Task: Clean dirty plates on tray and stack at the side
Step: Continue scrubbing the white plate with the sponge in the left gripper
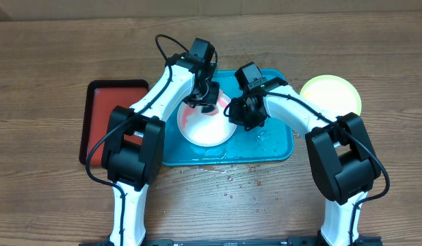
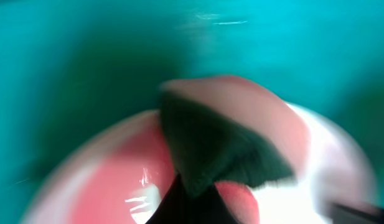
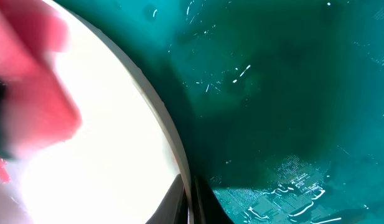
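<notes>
A red tray (image 1: 101, 116) lies far left. The left gripper (image 1: 202, 102), clamped on a green-faced sponge (image 2: 216, 149), presses the red-smeared far side of the white plate (image 1: 204, 133), mid blue tray (image 1: 275, 147). The right gripper (image 1: 239, 113) pinches the plate's right rim. Wet tray floor lies open rightward, and a yellow-green plate (image 1: 330, 96) sits beyond it.

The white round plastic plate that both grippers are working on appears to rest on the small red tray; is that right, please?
Not quite: the white round plastic plate rests on the large bright blue rectangular plastic tray, as the overhead view shows.
</notes>
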`<state>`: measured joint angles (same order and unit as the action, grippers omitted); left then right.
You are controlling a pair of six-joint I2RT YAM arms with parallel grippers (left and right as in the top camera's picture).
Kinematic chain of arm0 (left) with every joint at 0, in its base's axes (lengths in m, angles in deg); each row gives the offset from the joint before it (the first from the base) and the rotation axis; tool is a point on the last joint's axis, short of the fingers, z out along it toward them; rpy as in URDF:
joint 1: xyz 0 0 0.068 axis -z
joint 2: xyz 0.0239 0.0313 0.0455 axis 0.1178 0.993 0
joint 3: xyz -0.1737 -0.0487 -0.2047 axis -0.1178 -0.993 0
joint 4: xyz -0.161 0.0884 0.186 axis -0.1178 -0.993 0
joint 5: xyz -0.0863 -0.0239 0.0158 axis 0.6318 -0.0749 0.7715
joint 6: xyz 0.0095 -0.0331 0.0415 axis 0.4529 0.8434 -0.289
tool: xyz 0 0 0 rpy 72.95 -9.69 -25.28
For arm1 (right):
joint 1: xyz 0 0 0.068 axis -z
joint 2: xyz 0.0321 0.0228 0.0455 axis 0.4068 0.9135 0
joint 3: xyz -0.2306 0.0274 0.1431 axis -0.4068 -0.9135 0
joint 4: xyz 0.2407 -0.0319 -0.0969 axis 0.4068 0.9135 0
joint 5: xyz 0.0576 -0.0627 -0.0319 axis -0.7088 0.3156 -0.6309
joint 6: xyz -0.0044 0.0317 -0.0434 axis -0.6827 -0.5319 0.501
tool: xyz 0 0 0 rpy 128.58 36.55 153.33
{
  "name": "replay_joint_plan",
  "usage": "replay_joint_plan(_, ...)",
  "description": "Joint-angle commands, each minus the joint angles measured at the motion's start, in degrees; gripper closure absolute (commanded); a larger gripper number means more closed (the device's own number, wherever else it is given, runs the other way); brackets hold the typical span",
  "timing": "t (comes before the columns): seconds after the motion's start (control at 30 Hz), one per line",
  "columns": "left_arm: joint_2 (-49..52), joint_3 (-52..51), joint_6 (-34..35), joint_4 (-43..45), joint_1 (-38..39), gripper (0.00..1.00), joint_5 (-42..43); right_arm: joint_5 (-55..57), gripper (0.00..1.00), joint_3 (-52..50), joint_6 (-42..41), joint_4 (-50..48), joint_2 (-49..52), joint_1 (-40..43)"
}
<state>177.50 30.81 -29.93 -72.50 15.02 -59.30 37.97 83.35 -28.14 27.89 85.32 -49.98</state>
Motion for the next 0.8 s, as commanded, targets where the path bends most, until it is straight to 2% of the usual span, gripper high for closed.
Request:
replay_joint_plan(0.0,0.74,-0.09,11.72,-3.87,0.00,0.96,-23.76,2.08,0.95,-1.14,-0.26,0.35,2.10,-0.39)
replay_joint_plan(0.1,0.74,-0.09,19.23,-10.10,0.00,0.96,-30.67,2.08,0.95,-1.14,-0.26,0.35,2.10,-0.39)
replay_joint_plan(0.27,0.74,-0.09,19.12,-17.86,0.07,0.96,-26.56,2.08,0.95,-1.14,-0.26,0.31,2.10,-0.39)
replay_joint_plan(0.4,0.74,-0.09,11.08,-20.48,0.04,0.96,-14.75,2.08,0.95,-1.14,-0.26,0.28,2.10,-0.39)
replay_joint_plan(0.47,0.74,-0.09,3.63,-19.91,0.04,0.96,-6.47,2.08,0.95,-1.14,-0.26,0.28,2.10,-0.39)
replay_joint_plan(0.5,0.74,-0.09,-2.36,-18.93,0.04,0.96,0.59,2.08,0.95,-1.14,-0.26,0.28,2.10,-0.39)
replay_joint_plan(0.6,0.74,-0.09,-12.20,-16.15,0.04,0.96,13.38,2.08,0.95,-1.14,-0.26,0.31,2.10,-0.39)
replay_joint_plan(0.7,0.74,-0.09,-16.17,-12.33,0.04,0.96,20.39,2.08,0.95,-1.14,-0.26,0.35,2.10,-0.39)
replay_joint_plan(0.77,0.74,-0.09,-15.98,-8.70,0.04,0.96,19.76,2.08,0.95,-1.14,-0.26,0.37,2.10,-0.39)
